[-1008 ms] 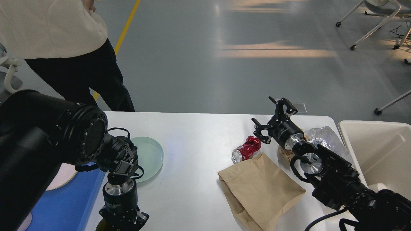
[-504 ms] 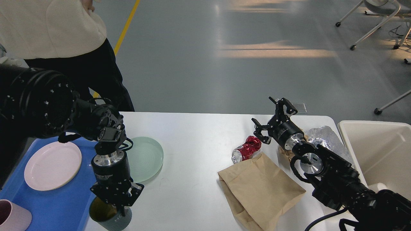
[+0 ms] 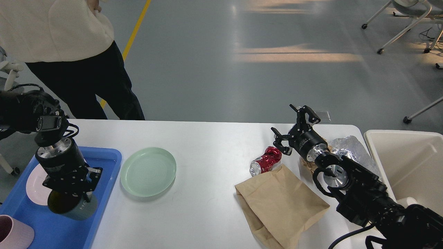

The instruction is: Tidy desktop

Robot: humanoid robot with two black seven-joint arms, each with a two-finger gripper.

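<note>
The grey-green cylindrical cup (image 3: 71, 207) has been carried leftward off the large white matte desktop (image 3: 207, 155) and is now held over the blue plastic tray (image 3: 104, 166), clamped in the left gripper (image 3: 71, 192). A pale green round plate (image 3: 148, 171), a brown paper bag (image 3: 280, 204) and a crushed red can (image 3: 265, 160) lie on the desktop. The right gripper (image 3: 294, 129) is held spread wide above the can, gripping nothing.

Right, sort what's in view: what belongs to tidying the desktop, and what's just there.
Job:
desktop
green plate
dark cup in the left tool
crushed can
paper bag
foil
blue tray
cream bin

Just there:
person
chairs
</note>
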